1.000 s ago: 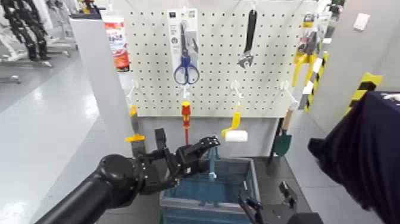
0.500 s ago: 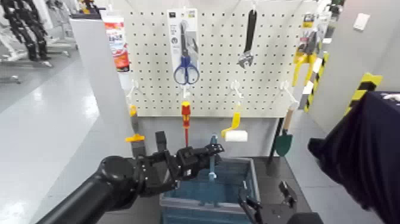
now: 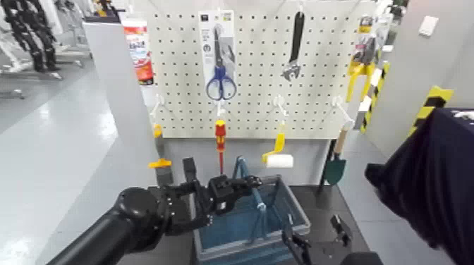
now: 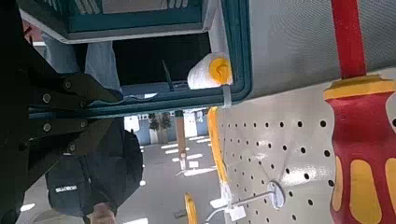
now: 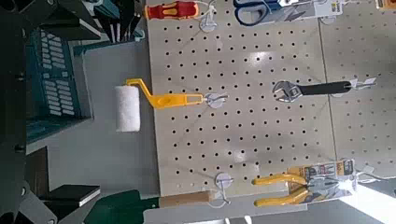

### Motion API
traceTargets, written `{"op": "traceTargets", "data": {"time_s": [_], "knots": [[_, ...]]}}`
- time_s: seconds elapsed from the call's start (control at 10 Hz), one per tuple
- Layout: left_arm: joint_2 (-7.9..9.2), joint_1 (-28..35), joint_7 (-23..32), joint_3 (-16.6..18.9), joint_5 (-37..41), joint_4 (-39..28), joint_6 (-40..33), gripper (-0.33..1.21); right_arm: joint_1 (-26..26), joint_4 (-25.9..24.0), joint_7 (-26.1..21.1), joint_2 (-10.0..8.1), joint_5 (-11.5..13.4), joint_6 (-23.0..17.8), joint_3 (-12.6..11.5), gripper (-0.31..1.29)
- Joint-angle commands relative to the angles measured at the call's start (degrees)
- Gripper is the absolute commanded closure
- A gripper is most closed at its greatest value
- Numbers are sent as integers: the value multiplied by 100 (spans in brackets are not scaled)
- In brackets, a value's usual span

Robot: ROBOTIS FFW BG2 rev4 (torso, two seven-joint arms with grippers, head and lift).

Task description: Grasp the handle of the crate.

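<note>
Teal handle (image 3: 248, 185) sits in your left gripper (image 3: 243, 187), jaws clamped on it, and the crate (image 3: 282, 224) rests tilted. Any slip could shift it into the right gripper (image 3: 315, 243), jaws wide, parked low.

- The crate (image 3: 250, 229) sat low in front of the pegboard (image 3: 261, 63), tilted, with its handle (image 3: 248, 185) arching over its middle.
- The left gripper (image 3: 243, 189) reached in from the robot's left and met the handle above the crate.
- The right gripper (image 3: 317, 243) lay just to the right of the crate, at the near edge.
- On the pegboard, the scissors (image 3: 220, 74) hung left of the wrench (image 3: 293, 46); the screwdriver (image 3: 220, 141) hung below the scissors.
- The paint roller (image 3: 277, 156) hung right of the screwdriver, behind the crate.
- The pliers (image 3: 361, 60) hung at the board's right edge.
</note>
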Motion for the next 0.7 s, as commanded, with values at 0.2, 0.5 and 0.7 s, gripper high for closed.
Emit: {"op": "traceTargets", "data": {"time_s": [0.2, 0.5, 0.7], "knots": [[-17, 81, -23, 1, 46, -51, -6, 119, 9, 0, 0, -9, 1, -1, -10, 14], [-9, 169, -49, -26, 125, -254, 64, 119, 18, 0, 0, -9, 1, -1, -27, 14], [44, 300, -67, 1, 169, -517, 99, 119, 44, -9, -9, -9, 1, -1, -71, 14]]}}
